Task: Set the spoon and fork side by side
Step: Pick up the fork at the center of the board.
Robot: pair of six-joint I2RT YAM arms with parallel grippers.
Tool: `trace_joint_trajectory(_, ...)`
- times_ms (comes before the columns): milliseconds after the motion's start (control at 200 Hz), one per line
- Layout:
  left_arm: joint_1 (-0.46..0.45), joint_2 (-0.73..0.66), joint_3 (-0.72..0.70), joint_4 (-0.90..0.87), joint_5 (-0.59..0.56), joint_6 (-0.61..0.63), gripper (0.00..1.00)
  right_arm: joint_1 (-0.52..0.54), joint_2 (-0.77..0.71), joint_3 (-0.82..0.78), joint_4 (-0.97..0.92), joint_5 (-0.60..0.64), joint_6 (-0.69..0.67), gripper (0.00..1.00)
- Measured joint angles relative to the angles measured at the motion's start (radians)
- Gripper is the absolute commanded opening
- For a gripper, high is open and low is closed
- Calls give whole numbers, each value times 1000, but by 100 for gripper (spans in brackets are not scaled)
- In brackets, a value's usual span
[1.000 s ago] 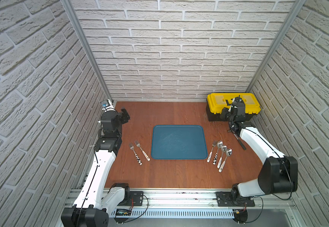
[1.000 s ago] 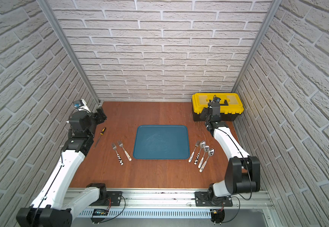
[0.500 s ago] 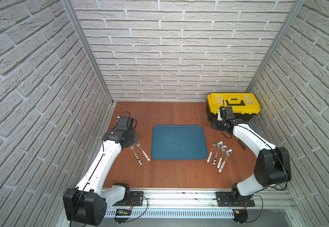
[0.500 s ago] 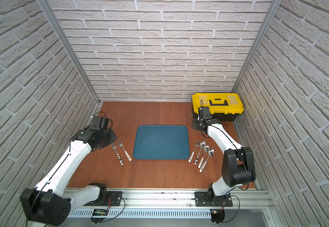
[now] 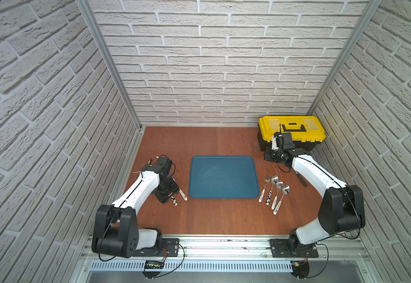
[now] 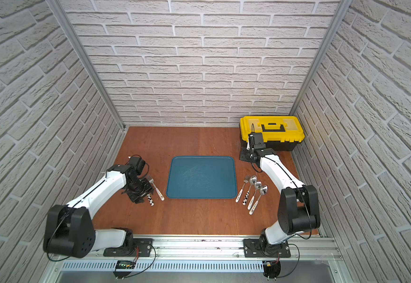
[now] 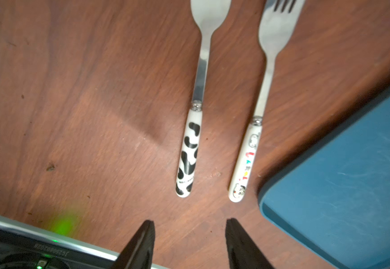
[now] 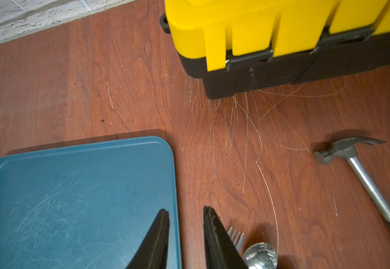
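The left arm has swung down from the back corner. Its left gripper [image 7: 188,223] now hangs low by the handle ends of two forks, with jaws apart and empty, so I think a pick there is near. The right gripper [image 8: 185,210] has also come lower; it is a little open and holds nothing, near the far corner of the blue tray [image 8: 73,186]. I count a cow-patterned fork [image 7: 189,153] and a lettered fork [image 7: 247,158] left of the tray. On the tray's right are one more fork [image 5: 264,187] and three spoons [image 5: 279,185] in a row. There is also one toolbox [image 5: 292,129] and one hammer [image 8: 363,172].
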Motion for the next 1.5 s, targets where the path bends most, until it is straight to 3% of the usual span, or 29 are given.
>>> trace_joint_trajectory(185, 28, 108, 37, 3, 2, 95, 50, 0, -12, -5, 0, -2, 2, 31)
trace_joint_trajectory(435, 33, 154, 39, 28, 27, 171, 49, 0, -16, -5, 0, 0, 7, 31)
trace_joint_trajectory(1205, 10, 202, -46, 123, 22, 137, 44, 0, -17, -5, 0, 0, 15, 28)
trace_joint_trajectory(1495, 10, 192, -55, 120, -7, 131, 35, 0, -17, -5, 0, 0, 16, 28)
